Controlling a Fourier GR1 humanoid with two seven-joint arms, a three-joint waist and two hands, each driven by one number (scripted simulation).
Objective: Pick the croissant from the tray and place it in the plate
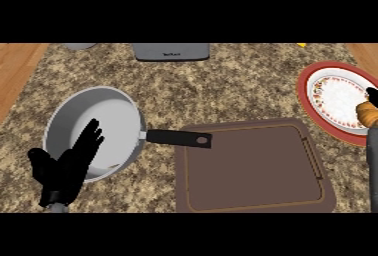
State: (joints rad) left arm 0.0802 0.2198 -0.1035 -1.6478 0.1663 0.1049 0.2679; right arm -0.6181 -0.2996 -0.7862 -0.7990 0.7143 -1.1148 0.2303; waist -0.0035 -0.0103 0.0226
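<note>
A speckled brown-and-tan granite worktop [244, 90] fills nearly the whole head view, with strips of warm wood grain showing at its far left and far right corners. The dark brown tray [255, 167] comes next in size: a flat rectangle with rounded corners, a thin lighter groove running just inside its rim and a slot-like handle along its right side; its surface is bare. To its left lies a round grey metal frying pan [111, 117] with a pale, smooth inside and a black handle [179, 138] that points right and ends just over the tray's upper left corner. At the right edge sits the plate [336, 97], round with a broad red rim, a white centre and a ring of small flowery pattern. A grey rectangular appliance [171, 51] with small lettering is cut off by the top of the view, with a grey rounded object [80, 46] to its left.

The left hand [68, 167] shows at the lower left, black, fingers straight and spread upward over the pan's near rim, holding nothing. The right hand [371, 96] is only a sliver at the right edge, curled round the croissant [365, 114], a golden-brown, ridged pastry held over the plate's right side, with the grey forearm running down below it
</note>
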